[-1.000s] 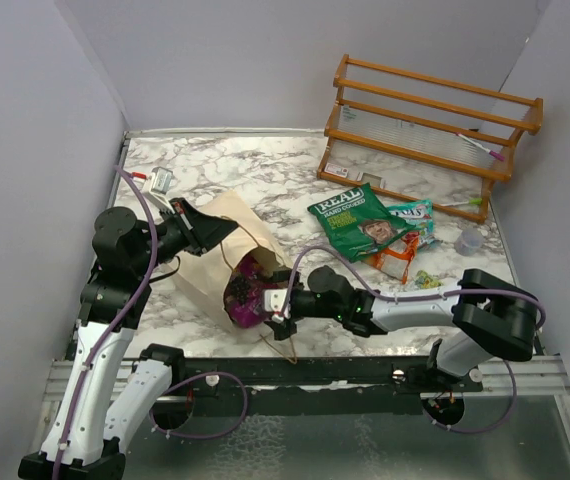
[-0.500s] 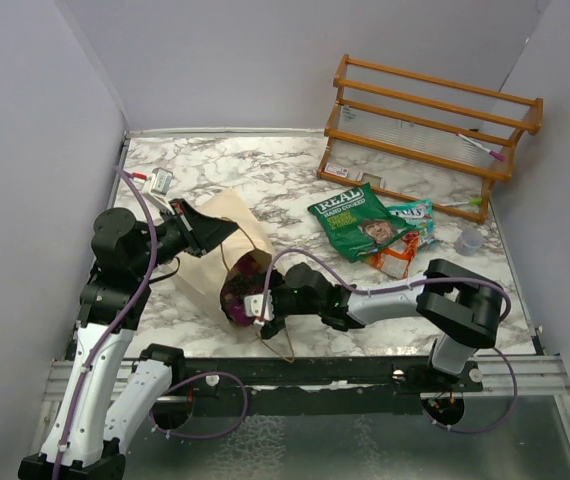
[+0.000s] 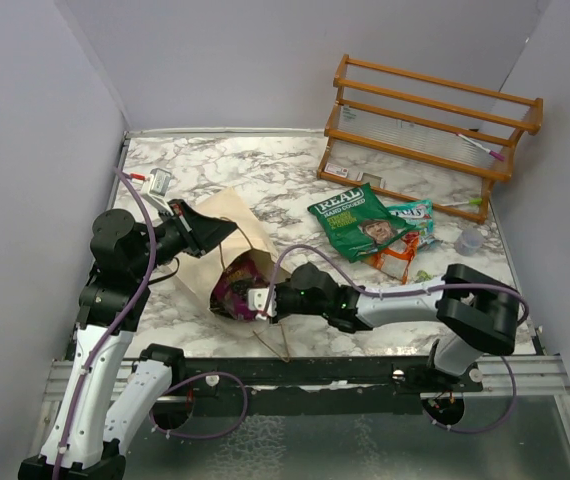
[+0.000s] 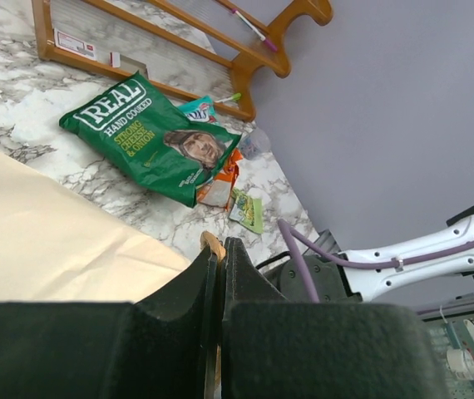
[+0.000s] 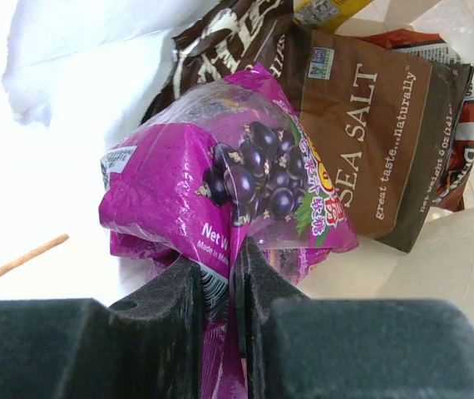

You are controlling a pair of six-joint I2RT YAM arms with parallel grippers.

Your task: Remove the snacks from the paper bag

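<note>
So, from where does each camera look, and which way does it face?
Top external: above and behind the bases, looking down on the table; both arms show.
Left wrist: well above the table, facing across the paper bag toward the green bag; left gripper shut on the bag's handle.
Right wrist: facing into the bag's mouth; right gripper pinches the magenta packet.
Shared: top and left wrist both show the green bag.

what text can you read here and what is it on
"REAL HAND COOKED STRONG CHEESE & ONION": green bag.
"SEA SALT", "great taste...naturally": dark brown packet.
"Net W", "Made in", both cut off: magenta-purple packet.
Too small or blurred to read: rack stickers, teal packet, orange packet.
Paper bag: no text shows.
</note>
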